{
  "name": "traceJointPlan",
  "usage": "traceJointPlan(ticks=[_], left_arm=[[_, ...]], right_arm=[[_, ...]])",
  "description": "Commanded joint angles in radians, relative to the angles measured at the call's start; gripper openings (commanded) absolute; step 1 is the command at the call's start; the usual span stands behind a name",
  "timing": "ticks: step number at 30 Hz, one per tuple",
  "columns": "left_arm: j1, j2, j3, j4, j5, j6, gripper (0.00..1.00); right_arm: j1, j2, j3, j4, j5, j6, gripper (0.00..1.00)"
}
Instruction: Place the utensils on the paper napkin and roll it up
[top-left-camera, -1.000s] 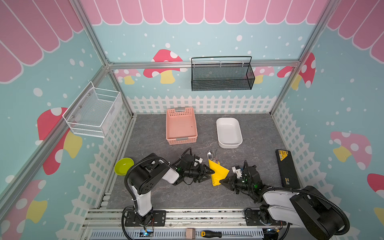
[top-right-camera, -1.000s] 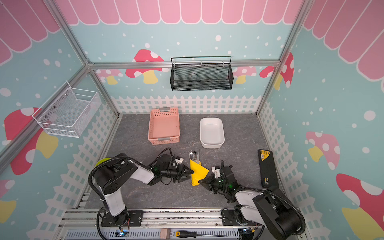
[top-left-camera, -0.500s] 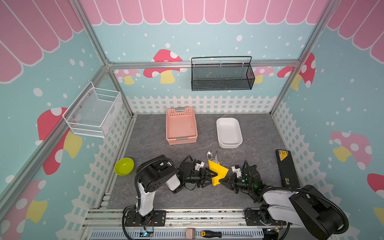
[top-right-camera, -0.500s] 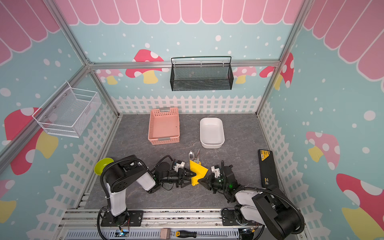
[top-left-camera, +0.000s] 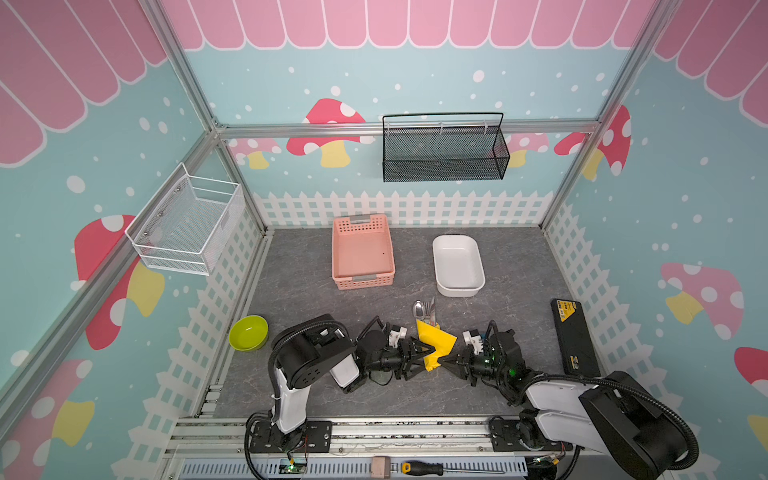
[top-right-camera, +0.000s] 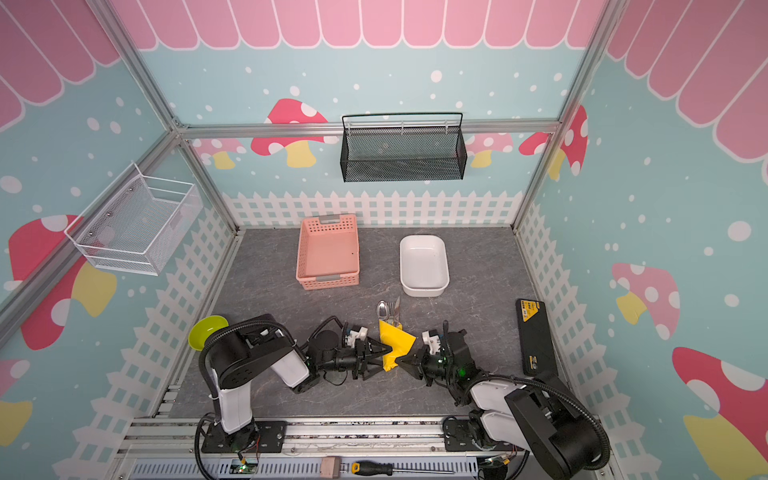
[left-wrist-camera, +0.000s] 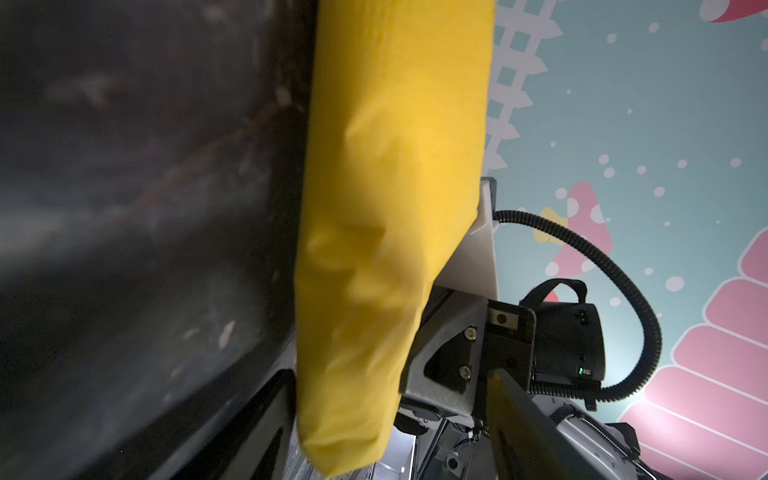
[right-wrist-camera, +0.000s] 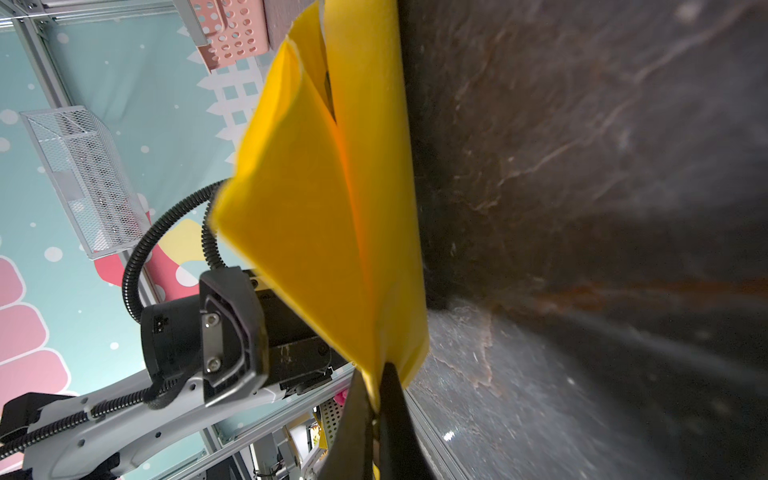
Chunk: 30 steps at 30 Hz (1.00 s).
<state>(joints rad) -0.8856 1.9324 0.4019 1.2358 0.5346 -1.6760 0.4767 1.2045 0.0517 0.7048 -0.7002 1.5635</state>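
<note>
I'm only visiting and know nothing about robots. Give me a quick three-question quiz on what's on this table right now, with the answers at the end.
1. Pick one: which arm's claw pinches a corner of the paper napkin? A) the left arm's B) the right arm's C) neither
2. True or false: the metal ends of the utensils stick out of the napkin on the side toward the white dish.
3. In a word or two: what colour is the bowl by the left fence?

Key: 1 B, the right claw; 2 true; 3 lime green.
</note>
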Motion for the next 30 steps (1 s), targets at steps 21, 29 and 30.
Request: traceJointPlan(ticks=[21,29,30], left_arm=[[-0.029,0.186,-0.024,0.094,-0.145,-0.178,0.82],[-0.013,0.285,0.020,0.179,-0.165,-0.206,0.82],[-0.009,0.283,0.021,0.174,-0.170,-0.201,0.82]], right_arm=[[-0.009,-0.076,-0.032,0.019,-0.012,0.054,0.00],[-0.009,-0.120,-0.048,-0.011,-0.005,0.062,0.00],[-0.009,-0.124,-0.049,-0.013,-0.005,0.062,0.00]])
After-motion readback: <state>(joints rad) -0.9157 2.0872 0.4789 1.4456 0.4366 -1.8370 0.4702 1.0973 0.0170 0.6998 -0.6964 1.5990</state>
